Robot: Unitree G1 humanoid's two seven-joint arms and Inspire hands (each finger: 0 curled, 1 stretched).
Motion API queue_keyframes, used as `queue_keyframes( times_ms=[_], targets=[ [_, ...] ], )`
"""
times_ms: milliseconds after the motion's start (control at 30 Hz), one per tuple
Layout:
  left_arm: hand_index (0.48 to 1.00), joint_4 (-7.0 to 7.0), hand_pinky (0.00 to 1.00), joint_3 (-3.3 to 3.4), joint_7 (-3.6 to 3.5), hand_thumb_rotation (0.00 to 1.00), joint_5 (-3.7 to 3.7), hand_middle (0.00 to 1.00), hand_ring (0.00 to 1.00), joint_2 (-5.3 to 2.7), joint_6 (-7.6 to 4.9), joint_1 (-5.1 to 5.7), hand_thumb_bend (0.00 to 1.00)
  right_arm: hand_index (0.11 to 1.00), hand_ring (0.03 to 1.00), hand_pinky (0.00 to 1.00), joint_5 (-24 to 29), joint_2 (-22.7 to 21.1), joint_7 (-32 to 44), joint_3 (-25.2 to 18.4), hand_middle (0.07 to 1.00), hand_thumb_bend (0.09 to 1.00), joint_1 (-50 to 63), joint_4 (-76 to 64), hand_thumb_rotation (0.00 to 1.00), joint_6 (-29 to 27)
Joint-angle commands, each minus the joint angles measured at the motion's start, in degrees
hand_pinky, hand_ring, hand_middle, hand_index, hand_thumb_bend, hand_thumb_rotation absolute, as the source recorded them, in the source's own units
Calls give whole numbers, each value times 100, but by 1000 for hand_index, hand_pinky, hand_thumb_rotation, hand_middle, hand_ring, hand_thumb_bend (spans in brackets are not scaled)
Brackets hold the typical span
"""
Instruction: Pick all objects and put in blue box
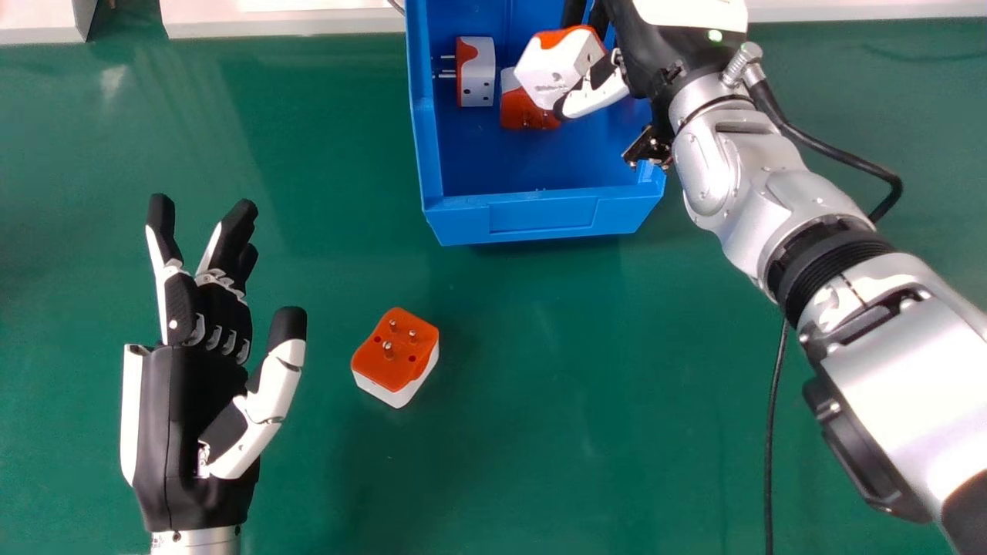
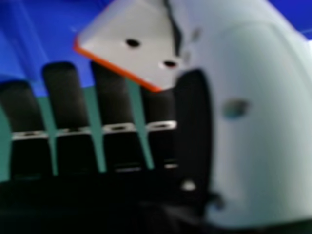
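Note:
My right hand [image 1: 651, 46] is over the blue box [image 1: 540, 214], pinching a white-and-orange adapter [image 1: 549, 71] between thumb and fingers. In the right hand view, the held adapter [image 2: 129, 41] lies between the thumb and the fingers of my right hand [image 2: 261, 126]. Inside the box are a second adapter [image 1: 480, 71] with its pins sideways and a third [image 1: 528, 109], partly covered by the held one. A fourth adapter [image 1: 395, 352] rests on the green table, orange face and pins up. To its left, my left hand [image 1: 202, 385] is open and empty.
The green table [image 1: 324, 193] surrounds the box. A black cable [image 1: 775, 432] runs over the table beside my right forearm, and another loops off the wrist. Pale surfaces [image 1: 277, 17] border the table's far edge.

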Motion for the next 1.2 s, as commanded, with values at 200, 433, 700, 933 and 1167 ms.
queue_keyframes(
  times_ms=[200,433,700,933,1167],
  targets=[
    [875,-31,970,-88,206,183,250,922,954,-45,-113,-31,328,504,415,374,-76,61,181,158,480,520,-107,41,0,180],
    [866,-29,965,-95,105,187,66,921,953,-51,-135,44,329,515,407,366,-36,127,535,188,479,519,17,61,0,253],
    [856,-68,961,-111,218,189,203,919,952,-113,-194,126,329,603,490,439,226,-49,833,-62,564,679,29,-54,99,-120],
    [851,-119,955,-133,306,202,281,916,951,-123,-253,168,334,661,559,494,818,-478,135,-520,632,792,825,-670,255,-2035],
    [853,-119,951,-219,90,234,-37,914,951,-125,-199,168,345,664,559,469,1598,-1100,477,-982,643,817,2611,-2151,260,-4254]
  ],
)
